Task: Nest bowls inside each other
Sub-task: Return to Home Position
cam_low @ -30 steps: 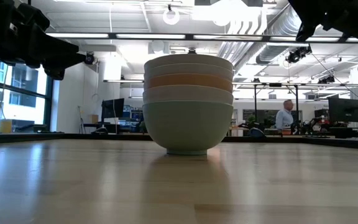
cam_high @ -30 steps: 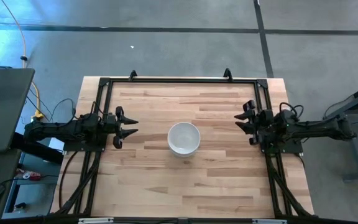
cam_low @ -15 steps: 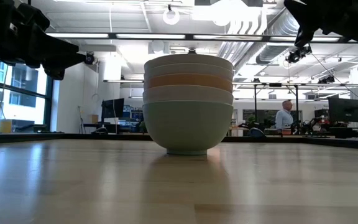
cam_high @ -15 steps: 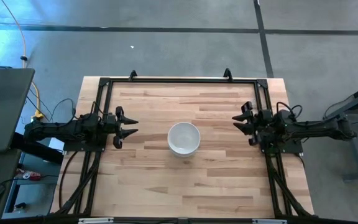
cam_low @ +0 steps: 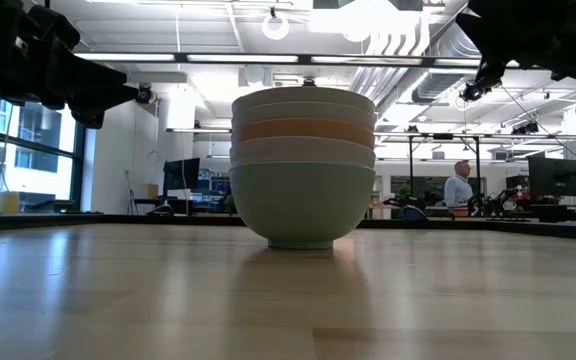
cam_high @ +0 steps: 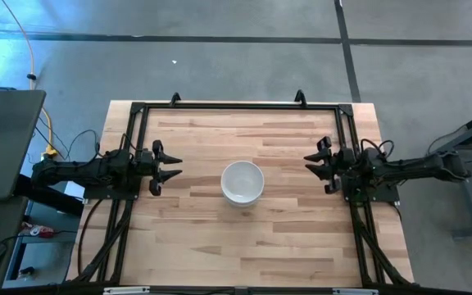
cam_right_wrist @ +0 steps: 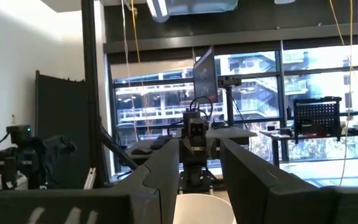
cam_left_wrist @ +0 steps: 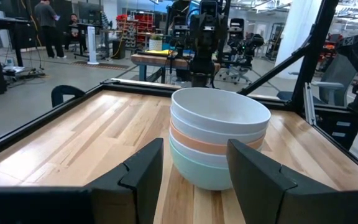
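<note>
The bowls stand nested in one stack [cam_low: 303, 165] at the table's middle, its mint green bottom bowl [cam_low: 302, 205] resting by its foot on the wood. Above it sit a white, a salmon-orange and more white bowls; only the white top bowl [cam_high: 242, 181] shows from above, and the stack [cam_left_wrist: 218, 135] shows in the left wrist view. My left gripper [cam_high: 173, 164] hovers open at the left side, well clear of the stack. My right gripper [cam_high: 315, 165] hovers open at the right side, fingers [cam_right_wrist: 253, 180] pointing at the stack.
A black metal frame [cam_high: 236, 106] runs along the table's far edge and both sides. Bare wood lies all around the stack. Beyond the table is a workshop room with desks, monitors and people standing far off.
My right gripper has moved slowly toward the table's left, nearer the bowl stack, staying open. The left arm and the bowls have kept still.
</note>
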You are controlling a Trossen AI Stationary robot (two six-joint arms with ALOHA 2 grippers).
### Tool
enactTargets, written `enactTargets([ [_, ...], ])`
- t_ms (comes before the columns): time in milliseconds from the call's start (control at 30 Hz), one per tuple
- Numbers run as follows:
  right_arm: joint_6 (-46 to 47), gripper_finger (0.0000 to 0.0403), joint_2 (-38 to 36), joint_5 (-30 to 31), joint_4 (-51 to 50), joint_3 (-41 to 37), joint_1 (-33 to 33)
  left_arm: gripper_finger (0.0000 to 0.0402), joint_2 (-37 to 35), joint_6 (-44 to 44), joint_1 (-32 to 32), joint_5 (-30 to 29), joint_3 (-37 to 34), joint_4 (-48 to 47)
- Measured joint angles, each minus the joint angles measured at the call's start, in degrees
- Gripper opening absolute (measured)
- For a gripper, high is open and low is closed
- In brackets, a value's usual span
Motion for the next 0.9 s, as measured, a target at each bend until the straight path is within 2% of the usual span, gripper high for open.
enactTargets([
  [300,-0.3,0.011,0.0,0.7,-0.5,0.0,1.3,0.0165,0.0,0.0,0.0,0.0,0.0,0.0],
  [533,1.5,0.011,0.0,0.9,-10.0,0.0,1.3,0.0165,0.0,0.0,0.0,0.0,0.0,0.0],
  [733,1.5,0.011,-0.1,0.9,-12.1,0.0,1.3,0.0165,0.0,0.0,0.0,0.0,0.0,0.0],
  [900,1.8,0.011,-0.9,0.9,-18.2,0.0,1.3,0.0165,0.0,0.0,0.0,0.0,0.0,0.0],
])
